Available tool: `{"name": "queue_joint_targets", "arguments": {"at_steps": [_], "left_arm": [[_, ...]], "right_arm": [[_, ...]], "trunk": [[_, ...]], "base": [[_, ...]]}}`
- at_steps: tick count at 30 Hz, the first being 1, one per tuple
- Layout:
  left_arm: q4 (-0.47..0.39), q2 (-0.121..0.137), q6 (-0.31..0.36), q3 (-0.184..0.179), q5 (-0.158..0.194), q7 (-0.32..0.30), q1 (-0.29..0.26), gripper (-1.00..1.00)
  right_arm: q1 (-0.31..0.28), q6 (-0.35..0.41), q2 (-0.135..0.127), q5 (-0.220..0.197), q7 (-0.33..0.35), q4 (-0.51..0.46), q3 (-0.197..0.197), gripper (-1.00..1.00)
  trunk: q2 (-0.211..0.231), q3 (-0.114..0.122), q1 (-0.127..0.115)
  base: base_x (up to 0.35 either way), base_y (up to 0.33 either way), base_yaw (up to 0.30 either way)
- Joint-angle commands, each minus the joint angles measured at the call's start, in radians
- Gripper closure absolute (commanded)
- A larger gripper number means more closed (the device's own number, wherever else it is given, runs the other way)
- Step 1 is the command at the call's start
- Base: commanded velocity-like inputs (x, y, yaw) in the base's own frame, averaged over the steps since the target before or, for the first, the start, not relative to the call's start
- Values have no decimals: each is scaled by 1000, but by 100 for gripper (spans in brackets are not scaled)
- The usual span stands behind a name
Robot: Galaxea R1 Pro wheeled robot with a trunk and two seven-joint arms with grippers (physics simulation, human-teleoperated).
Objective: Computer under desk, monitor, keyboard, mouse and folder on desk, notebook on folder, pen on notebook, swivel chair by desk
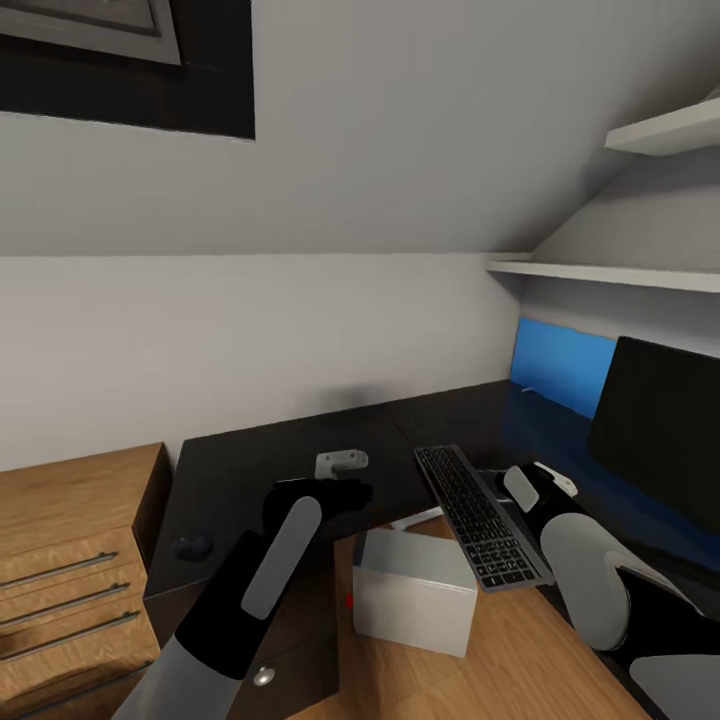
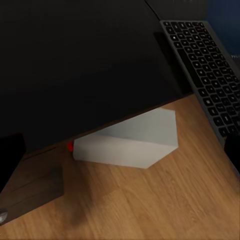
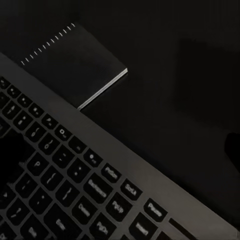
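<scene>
The glossy black desk (image 1: 260,460) carries the dark grey keyboard (image 1: 478,515), which lies at an angle with its near end overhanging the edge. The black monitor (image 1: 660,430) stands at the right. A small dark mouse (image 1: 193,545) rests near the desk's left corner. On the floor, the pale computer (image 1: 415,592) with its red light (image 2: 70,146) sits partly under the desk edge. My left gripper (image 1: 345,485) hovers open over the desk top. My right gripper (image 1: 545,482) is open above the keyboard's (image 3: 75,185) right-hand part, beside the dark notebook (image 3: 75,65). The folder, pen and swivel chair are out of view.
A light wooden drawer unit (image 1: 70,565) stands left of the desk. A blue wall panel (image 1: 560,365) and two white shelves (image 1: 620,275) are behind the monitor. The black drawer front with a round knob (image 1: 262,676) is below my left arm. Wooden floor (image 2: 150,210) surrounds the computer.
</scene>
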Motion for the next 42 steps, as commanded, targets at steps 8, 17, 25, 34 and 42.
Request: {"name": "queue_joint_targets", "arguments": {"at_steps": [8, 17, 25, 34, 42], "left_arm": [[0, 0, 1, -1, 10, 11, -1, -100], [0, 0, 1, -1, 10, 11, -1, -100], [-1, 0, 1, -1, 8, 11, -1, -100], [-1, 0, 1, -1, 8, 11, -1, -100], [-1, 0, 1, -1, 7, 11, -1, -100]], "right_arm": [[0, 4, 0, -9, -5, -2, 2, -100], [0, 6, -1, -8, -5, -4, 2, -100], [0, 10, 0, -8, -5, -21, 2, -100], [4, 76, 18, -6, -7, -77, 2, -100], [9, 97, 29, -6, -8, -107, 2, -100]], "trunk": [[56, 24, -31], [119, 52, -65], [175, 77, -96], [238, 105, -130], [294, 130, -161]], "base": [[0, 0, 0], [0, 0, 0], [0, 0, 0], [0, 0, 0], [0, 0, 0]]}}
